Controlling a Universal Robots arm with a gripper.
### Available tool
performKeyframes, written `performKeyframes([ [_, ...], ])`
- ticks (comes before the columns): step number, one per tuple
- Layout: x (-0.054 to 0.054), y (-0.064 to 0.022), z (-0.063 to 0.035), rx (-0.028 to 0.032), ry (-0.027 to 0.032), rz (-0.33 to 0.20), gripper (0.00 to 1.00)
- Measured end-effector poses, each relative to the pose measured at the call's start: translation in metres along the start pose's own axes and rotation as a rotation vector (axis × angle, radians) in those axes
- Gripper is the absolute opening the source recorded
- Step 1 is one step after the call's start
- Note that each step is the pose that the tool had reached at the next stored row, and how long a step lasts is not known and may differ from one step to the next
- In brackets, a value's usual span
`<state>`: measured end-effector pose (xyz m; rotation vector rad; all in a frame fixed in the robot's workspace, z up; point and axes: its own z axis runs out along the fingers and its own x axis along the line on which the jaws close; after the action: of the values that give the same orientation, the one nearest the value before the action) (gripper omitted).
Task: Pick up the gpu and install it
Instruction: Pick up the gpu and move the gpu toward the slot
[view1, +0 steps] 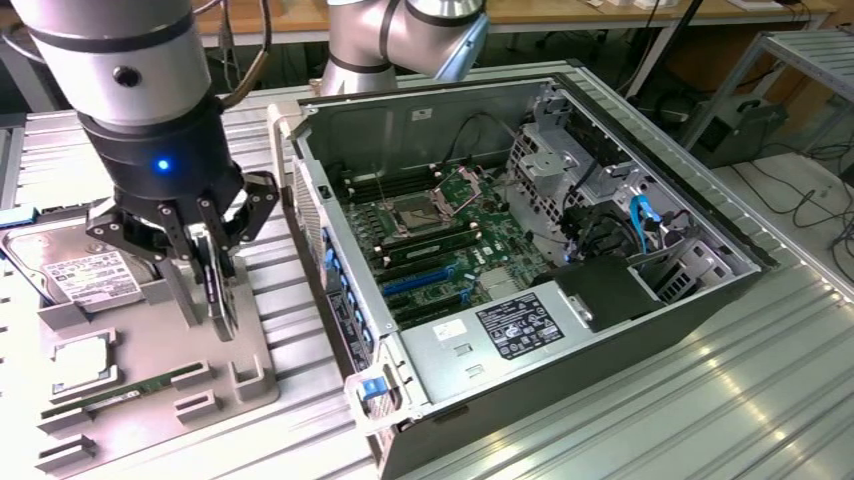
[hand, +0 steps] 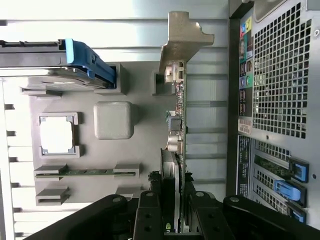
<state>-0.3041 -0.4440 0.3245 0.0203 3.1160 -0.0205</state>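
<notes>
Black metal gripper (hand: 175, 196), we see, clamps shut on the long, thin, dark gpu card (hand: 180, 120) (edge-on, pale silver bracket (hand: 181, 40) at one end).

We count one gpu (view1: 216, 290), one gripper (view1: 200, 270), one hard drive (view1: 83, 275), one CPU (view1: 83, 360), one RAM stick (view1: 127, 392) and one gray tray (view1: 247, 385) at the exterior view's left. One open computer case (view1: 441, 130) at the exterior view's right. One arm (view1: 114, 60). That makes four computer parts outside the case.
</notes>
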Motion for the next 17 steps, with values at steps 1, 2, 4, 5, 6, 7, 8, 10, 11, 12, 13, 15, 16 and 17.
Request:
performKeyframes([
  [1, 0.000, 0.0000, -0.0043, -0.0001, -0.0002, 0.000, 0.27],
  [2, 0.000, -0.0001, -0.0078, 0.0000, -0.0001, 0.000, 0.27],
  [4, 0.000, -0.0002, -0.0142, 0.0000, 0.0000, 0.000, 0.27],
  [5, 0.000, -0.0002, -0.0175, 0.0000, -0.0001, 0.000, 0.27],
  [6, -0.001, -0.0003, -0.0206, -0.0001, -0.0001, 0.000, 0.27],
  [7, -0.001, -0.0003, -0.0237, -0.0001, -0.0001, 0.000, 0.27],
  [8, -0.001, -0.0003, -0.0264, -0.0001, -0.0001, 0.000, 0.27],
  [10, -0.001, -0.0005, -0.0381, 0.0000, -0.0001, 0.000, 0.27],
  [11, -0.001, -0.0005, -0.0414, -0.0001, -0.0002, 0.000, 0.27],
  [12, -0.001, -0.0006, -0.0450, 0.0000, -0.0001, 0.000, 0.27],
  [13, -0.001, -0.0007, -0.0499, 0.0000, 0.0000, 0.000, 0.27],
  [15, -0.001, -0.0007, -0.0570, 0.0000, 0.0000, 0.000, 0.27],
  [16, -0.002, -0.0008, -0.0604, 0.0000, 0.0000, 0.000, 0.27],
  [17, -0.002, -0.0008, -0.0637, -0.0001, -0.0001, 0.000, 0.27],
])
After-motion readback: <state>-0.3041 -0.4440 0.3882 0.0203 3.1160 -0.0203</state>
